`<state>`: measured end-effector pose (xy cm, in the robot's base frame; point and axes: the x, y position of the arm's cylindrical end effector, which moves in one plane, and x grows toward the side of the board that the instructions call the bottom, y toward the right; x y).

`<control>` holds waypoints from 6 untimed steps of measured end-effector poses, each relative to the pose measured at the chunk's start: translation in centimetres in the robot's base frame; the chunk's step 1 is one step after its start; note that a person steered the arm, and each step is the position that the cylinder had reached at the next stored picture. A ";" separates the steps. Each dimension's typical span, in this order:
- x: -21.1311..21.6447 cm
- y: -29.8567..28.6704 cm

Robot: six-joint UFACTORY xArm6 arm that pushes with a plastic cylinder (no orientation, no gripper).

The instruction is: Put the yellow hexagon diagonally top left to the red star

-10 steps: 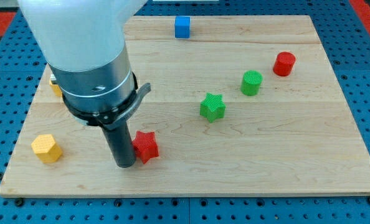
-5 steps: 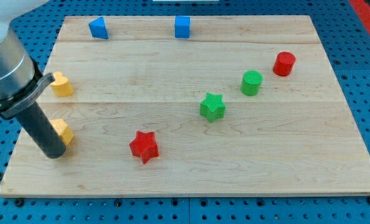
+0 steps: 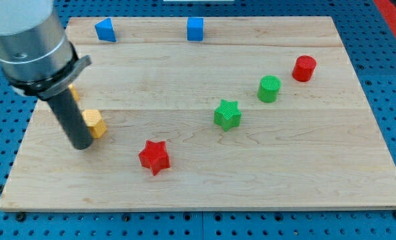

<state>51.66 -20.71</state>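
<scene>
The yellow hexagon (image 3: 95, 124) lies on the wooden board, left of centre, partly hidden by my rod. My tip (image 3: 82, 145) rests on the board just left of and below the hexagon, touching it or nearly so. The red star (image 3: 154, 157) lies to the right of the hexagon and lower in the view. The hexagon stands up and to the left of the star, about a block's width of board between them.
A second yellow block (image 3: 73, 92) peeks out behind the rod near the left edge. A blue wedge-like block (image 3: 105, 30) and a blue cube (image 3: 195, 29) sit at the top. A green star (image 3: 227, 114), a green cylinder (image 3: 269, 89) and a red cylinder (image 3: 305, 69) lie at the right.
The rod swung from beside the red star to the hexagon's left. It then pushed the yellow hexagon right and up the view, closer to the red star. The star stayed put.
</scene>
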 end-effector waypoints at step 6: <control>-8.2 -9.1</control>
